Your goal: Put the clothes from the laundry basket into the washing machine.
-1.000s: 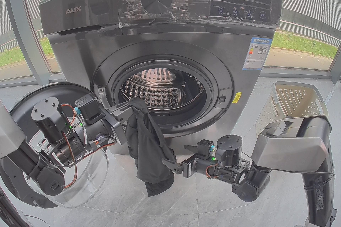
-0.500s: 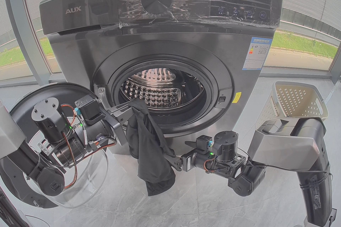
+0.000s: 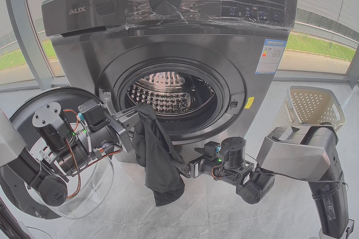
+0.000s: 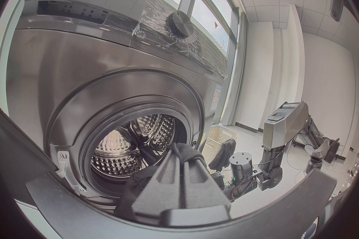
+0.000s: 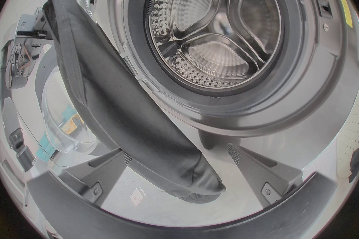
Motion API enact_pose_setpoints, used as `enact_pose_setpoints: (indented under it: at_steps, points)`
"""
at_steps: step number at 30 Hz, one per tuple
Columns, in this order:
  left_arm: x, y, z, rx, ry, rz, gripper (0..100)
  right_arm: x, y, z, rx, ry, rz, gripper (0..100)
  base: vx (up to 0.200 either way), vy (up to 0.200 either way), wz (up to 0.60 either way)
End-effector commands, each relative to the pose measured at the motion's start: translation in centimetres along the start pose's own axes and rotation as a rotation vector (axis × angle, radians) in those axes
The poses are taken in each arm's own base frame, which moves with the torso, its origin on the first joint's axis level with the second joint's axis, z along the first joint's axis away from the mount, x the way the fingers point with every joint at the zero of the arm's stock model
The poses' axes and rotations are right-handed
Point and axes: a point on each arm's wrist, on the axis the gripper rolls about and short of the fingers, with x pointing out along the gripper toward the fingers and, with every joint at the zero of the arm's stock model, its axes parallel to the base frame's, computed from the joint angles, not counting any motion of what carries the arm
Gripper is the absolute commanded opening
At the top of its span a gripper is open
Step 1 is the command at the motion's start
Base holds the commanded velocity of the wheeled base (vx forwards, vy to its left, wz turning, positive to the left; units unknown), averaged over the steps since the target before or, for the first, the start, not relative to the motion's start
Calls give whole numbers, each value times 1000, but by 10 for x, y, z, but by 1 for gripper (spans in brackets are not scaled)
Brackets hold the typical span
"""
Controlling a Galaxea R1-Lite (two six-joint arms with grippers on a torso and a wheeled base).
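Right gripper [image 3: 180, 168] has come left to the garment [image 3: 157, 161], head view. Left wrist: left gripper [image 4: 184, 154] pinches its top at the washing machine [image 4: 93, 64] mouth. Right wrist: jaws apart about its lower end; closing off-centre could miss it.

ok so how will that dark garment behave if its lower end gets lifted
Probably floppy: the dark garment hangs limp from the shut left hand, bunched at its lower end. It looks thin and light, so a push would likely crumple it, not shift it whole. The open right hand may need to scoop the slack.
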Motion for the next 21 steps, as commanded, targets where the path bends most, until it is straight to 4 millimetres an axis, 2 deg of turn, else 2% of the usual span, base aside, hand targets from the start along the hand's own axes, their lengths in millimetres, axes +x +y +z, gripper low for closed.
enact_pose_setpoints:
  at_steps: [1, 7, 15, 21]
  points:
    - [0, 0, 1, 1, -4, -1, 0, 2, -7, 0, 4, -1, -14, 100, 0, 0, 0]
    - [0, -1, 0, -1, -1, -5, 0, 7, -9, 0, 6, 5, -18, 100, 0, 0, 0]
    - [0, -2, 0, -2, 1, -8, 0, 16, 3, 0, -2, 10, 3, 100, 0, 0, 0]
    - [0, -2, 0, -2, 2, -8, 0, 20, 2, -1, -4, -9, -22, 100, 0, 0, 0]
